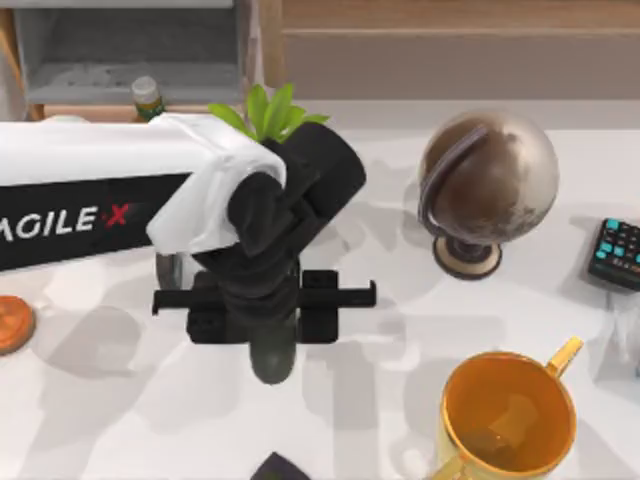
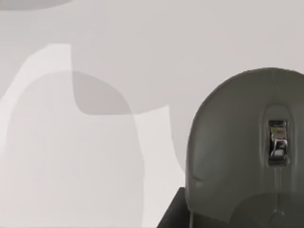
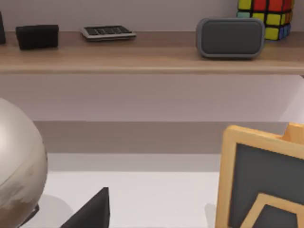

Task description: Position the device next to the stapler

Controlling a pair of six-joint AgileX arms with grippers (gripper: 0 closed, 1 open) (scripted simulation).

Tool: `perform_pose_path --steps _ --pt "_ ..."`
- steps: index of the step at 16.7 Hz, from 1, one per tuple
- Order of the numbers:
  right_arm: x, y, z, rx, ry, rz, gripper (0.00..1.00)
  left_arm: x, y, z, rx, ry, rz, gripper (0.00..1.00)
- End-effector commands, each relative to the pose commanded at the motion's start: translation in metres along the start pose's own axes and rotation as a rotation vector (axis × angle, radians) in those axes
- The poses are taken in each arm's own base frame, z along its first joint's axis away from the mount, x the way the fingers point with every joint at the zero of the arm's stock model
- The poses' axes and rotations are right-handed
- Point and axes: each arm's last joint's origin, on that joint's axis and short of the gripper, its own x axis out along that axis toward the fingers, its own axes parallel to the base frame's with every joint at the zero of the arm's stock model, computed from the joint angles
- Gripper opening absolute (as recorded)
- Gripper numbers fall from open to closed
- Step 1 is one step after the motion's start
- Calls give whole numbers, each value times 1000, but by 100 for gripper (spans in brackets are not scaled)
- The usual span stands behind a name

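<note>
Near the table's middle, under our left arm, the left gripper (image 1: 268, 335) sits over the grey mouse (image 2: 247, 147), the device. We cannot tell how the jaws stand. Mouse's long axis runs toward and away from the near edge, rounded end nearest. Advice: centre on its flanks, grip across the short axis. Stapler location unknown. Right arm idle.

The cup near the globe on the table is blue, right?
Not quite. The cup is yellow-orange, not blue, as the top view shows. It does stand on the table near the globe.
</note>
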Motion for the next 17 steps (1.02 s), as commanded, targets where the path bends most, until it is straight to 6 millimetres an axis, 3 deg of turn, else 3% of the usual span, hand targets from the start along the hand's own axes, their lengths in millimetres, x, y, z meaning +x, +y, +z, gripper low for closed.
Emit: perform_pose_path --steps 5,10,17 --pt "0 0 0 0 0 0 100 19 4 -8 6 56 45 0" --pt "0 0 0 0 0 0 100 21 5 -9 6 62 50 0" --pt "0 0 0 0 0 0 100 21 5 -9 6 62 50 53"
